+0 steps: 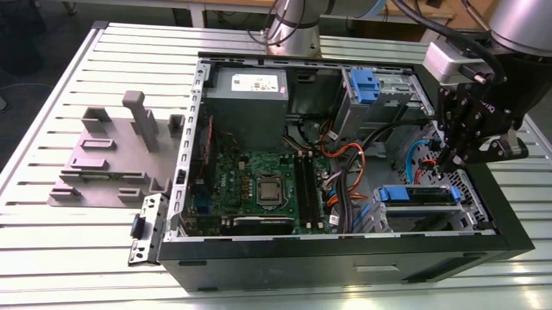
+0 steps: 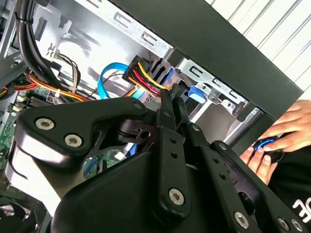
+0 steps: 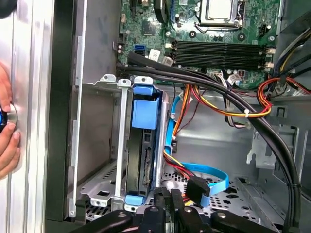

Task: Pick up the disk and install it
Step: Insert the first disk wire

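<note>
The disk (image 1: 418, 195) sits in the drive cage at the front right corner of the open computer case (image 1: 345, 255), its blue carrier bracket facing up. In the first wrist view the disk (image 3: 145, 145) stands edge-on in the metal cage, with its blue tab at the top. My gripper (image 1: 441, 166) hangs inside the case just behind the cage. Its two black fingers are pressed together with nothing between them, in both wrist views (image 2: 171, 94) (image 3: 169, 195). The fingertips are close to the red-and-yellow power plug (image 2: 146, 73) and a blue data cable (image 3: 204, 177).
An empty grey plastic holder (image 1: 112, 148) with upright posts stands on the slatted table at the exterior view's left. A second blue bracket (image 1: 362, 84) sits in the upper bay. Cable bundles (image 3: 233, 97) cross the case. A person's hand (image 2: 272, 141) rests outside the case wall.
</note>
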Robot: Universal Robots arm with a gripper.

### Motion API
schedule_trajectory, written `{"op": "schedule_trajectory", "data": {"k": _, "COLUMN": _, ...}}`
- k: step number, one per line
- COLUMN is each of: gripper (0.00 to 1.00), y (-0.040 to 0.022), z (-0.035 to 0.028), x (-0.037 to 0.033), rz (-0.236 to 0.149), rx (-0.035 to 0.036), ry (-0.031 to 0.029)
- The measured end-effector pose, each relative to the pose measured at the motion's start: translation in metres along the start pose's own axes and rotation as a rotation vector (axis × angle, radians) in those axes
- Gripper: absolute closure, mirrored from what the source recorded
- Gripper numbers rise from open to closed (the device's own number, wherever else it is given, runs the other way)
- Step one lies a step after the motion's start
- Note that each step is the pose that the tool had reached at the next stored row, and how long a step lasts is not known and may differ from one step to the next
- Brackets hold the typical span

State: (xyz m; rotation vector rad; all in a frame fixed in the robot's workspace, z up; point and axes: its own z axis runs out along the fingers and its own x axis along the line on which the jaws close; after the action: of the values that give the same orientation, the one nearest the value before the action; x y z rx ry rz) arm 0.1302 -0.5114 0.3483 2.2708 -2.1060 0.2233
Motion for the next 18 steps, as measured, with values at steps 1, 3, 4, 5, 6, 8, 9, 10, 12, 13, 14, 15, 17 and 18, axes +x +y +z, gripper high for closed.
{"op": "schedule_trajectory", "data": {"k": 1, "gripper": 0.83, "y": 0.0013, "z": 0.0, "x": 0.0001, "rz": 0.001, "rx": 0.0061, "ry": 0.0001}}
{"op": "schedule_trajectory", "data": {"k": 3, "gripper": 0.83, "y": 0.0034, "z": 0.0001, "x": 0.0012, "rz": 0.002, "rx": 0.0174, "ry": -0.0002}}
{"op": "schedule_trajectory", "data": {"k": 4, "gripper": 0.83, "y": 0.0039, "z": 0.0005, "x": 0.0025, "rz": 0.003, "rx": 0.0209, "ry": -0.0016}}
{"op": "schedule_trajectory", "data": {"k": 5, "gripper": 0.83, "y": 0.0043, "z": 0.0011, "x": 0.0043, "rz": 0.003, "rx": 0.0234, "ry": -0.004}}
{"op": "schedule_trajectory", "data": {"k": 6, "gripper": 0.83, "y": 0.0046, "z": 0.0015, "x": 0.0062, "rz": 0.004, "rx": 0.0252, "ry": -0.0064}}
{"op": "schedule_trajectory", "data": {"k": 8, "gripper": 0.83, "y": 0.0056, "z": 0.0026, "x": 0.0101, "rz": 0.005, "rx": 0.0284, "ry": -0.0123}}
{"op": "schedule_trajectory", "data": {"k": 9, "gripper": 0.83, "y": 0.0062, "z": 0.003, "x": 0.012, "rz": 0.005, "rx": 0.0298, "ry": -0.0161}}
{"op": "schedule_trajectory", "data": {"k": 10, "gripper": 0.83, "y": 0.0064, "z": 0.0035, "x": 0.0129, "rz": 0.005, "rx": 0.0302, "ry": -0.0191}}
{"op": "schedule_trajectory", "data": {"k": 12, "gripper": 0.83, "y": 0.008, "z": 0.0042, "x": 0.0139, "rz": 0.006, "rx": 0.0315, "ry": -0.0238}}
{"op": "schedule_trajectory", "data": {"k": 13, "gripper": 0.83, "y": 0.0097, "z": 0.0045, "x": 0.0143, "rz": 0.006, "rx": 0.0331, "ry": -0.0269}}
{"op": "schedule_trajectory", "data": {"k": 14, "gripper": 0.83, "y": 0.012, "z": 0.0047, "x": 0.0146, "rz": 0.007, "rx": 0.0354, "ry": -0.0293}}
{"op": "schedule_trajectory", "data": {"k": 15, "gripper": 0.83, "y": 0.0139, "z": 0.005, "x": 0.015, "rz": 0.007, "rx": 0.0377, "ry": -0.0309}}
{"op": "schedule_trajectory", "data": {"k": 17, "gripper": 0.83, "y": 0.016, "z": 0.0058, "x": 0.0157, "rz": 0.008, "rx": 0.0411, "ry": -0.0315}}
{"op": "schedule_trajectory", "data": {"k": 18, "gripper": 0.83, "y": 0.0166, "z": 0.0062, "x": 0.0161, "rz": 0.008, "rx": 0.0422, "ry": -0.0314}}
